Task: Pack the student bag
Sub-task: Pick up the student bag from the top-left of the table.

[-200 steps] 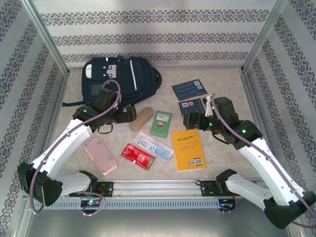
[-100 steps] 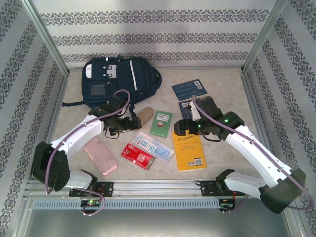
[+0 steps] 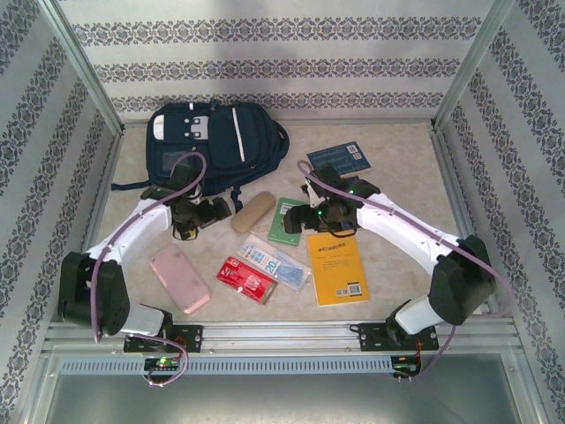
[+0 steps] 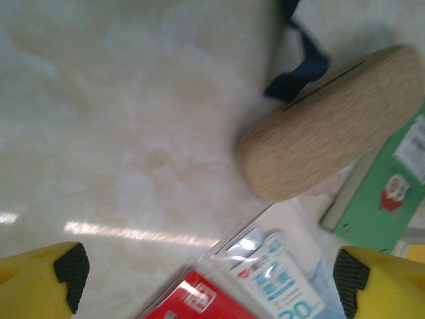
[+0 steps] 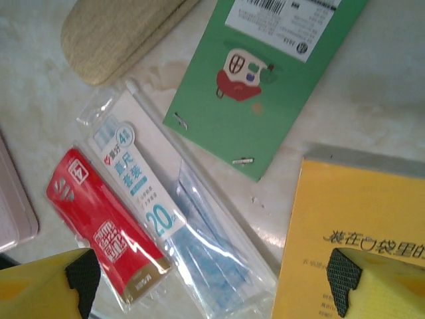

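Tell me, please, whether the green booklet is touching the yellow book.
Apart. The right wrist view shows a strip of bare table between the green booklet and the yellow book.

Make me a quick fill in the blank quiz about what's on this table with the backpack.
The backpack lies at the far ___ corner of the table.
The book nearest the right arm's base is ___.
Right beside the tan case lies a ___ booklet.
The left gripper and right gripper both have jaws standing ___.
Missing words: left, yellow, green, open.
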